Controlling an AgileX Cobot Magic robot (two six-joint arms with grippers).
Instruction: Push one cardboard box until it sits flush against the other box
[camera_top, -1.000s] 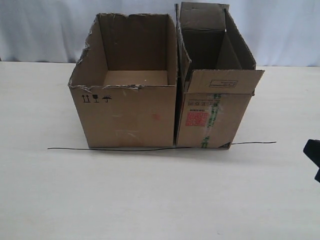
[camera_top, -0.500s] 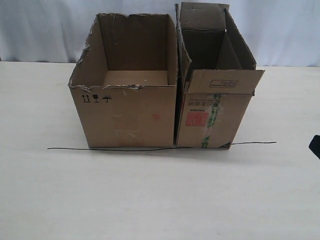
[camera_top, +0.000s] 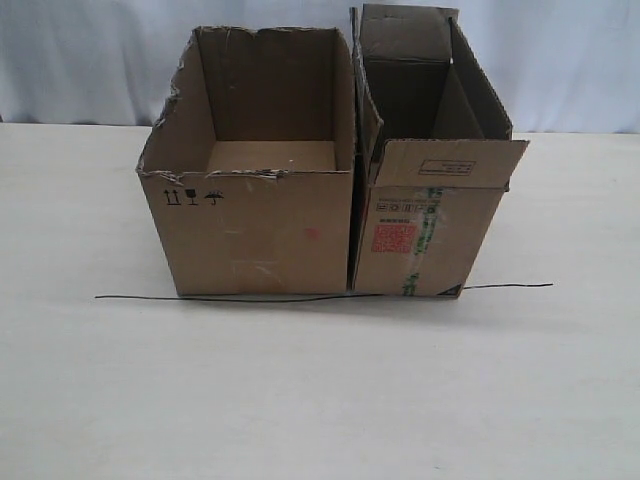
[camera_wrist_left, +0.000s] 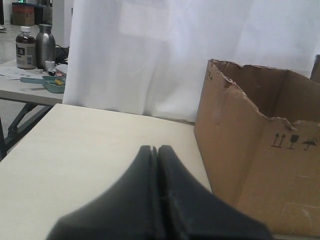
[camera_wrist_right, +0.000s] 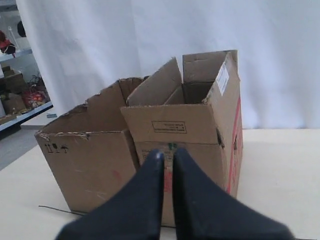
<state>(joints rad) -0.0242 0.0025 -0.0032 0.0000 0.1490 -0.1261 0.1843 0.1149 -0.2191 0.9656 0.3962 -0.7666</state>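
Note:
The cardboard box (camera_top: 430, 240), narrow with open flaps, a red square label and green-printed tape, stands on the table right beside the other box (camera_top: 255, 235), which is wider with a torn rim. Their sides meet along a thin dark seam. Neither gripper shows in the exterior view. In the left wrist view my left gripper (camera_wrist_left: 154, 148) is shut and empty, set back from the other box (camera_wrist_left: 255, 165). My right gripper (camera_wrist_right: 167, 152) is shut on nothing, facing the cardboard box (camera_wrist_right: 185, 125) from a distance, with the other box (camera_wrist_right: 85, 160) beside it.
A thin black wire (camera_top: 300, 297) lies on the light table (camera_top: 320, 400) along the front of both boxes. A white curtain (camera_top: 90, 60) hangs behind. Bottles (camera_wrist_left: 30, 45) stand on a side table off to one side in the left wrist view.
The dark tip of my right gripper, seen at the right edge of the exterior view, has withdrawn out of the frame. The boxes have not moved.

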